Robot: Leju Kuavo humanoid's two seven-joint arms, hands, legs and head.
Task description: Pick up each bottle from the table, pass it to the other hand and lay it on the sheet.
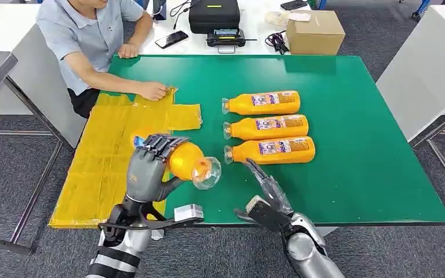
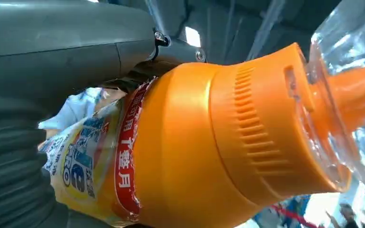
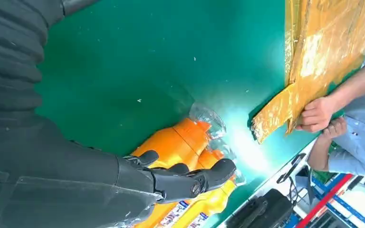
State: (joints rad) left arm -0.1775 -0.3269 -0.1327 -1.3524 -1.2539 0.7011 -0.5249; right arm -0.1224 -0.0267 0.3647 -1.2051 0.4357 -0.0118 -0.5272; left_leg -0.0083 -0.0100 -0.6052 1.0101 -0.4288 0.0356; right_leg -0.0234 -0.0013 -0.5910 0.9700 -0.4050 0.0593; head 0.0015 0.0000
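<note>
Gripping a bottle point(image 1: 186, 162) in my left hand point(image 1: 150, 168), I hold it above the table's point(image 1: 371, 174) near edge, beside the yellow sheet point(image 1: 110, 156), with its clear cap pointing toward my right hand point(image 1: 266, 191). That right hand is empty, fingers spread, hanging just short of the nearest of three bottles point(image 1: 269, 124) lying in a row on the green top (caps toward the sheet). The pass looks done, so what is left is laying this one down. To do that well I should swing left until the bottle is fully over the sheet, lower it on its side, and loosen my fingers only once it rests flat, so it does not roll. A person's hand point(image 1: 152, 91) pins the sheet's far corner; I should set down well apart from it.
</note>
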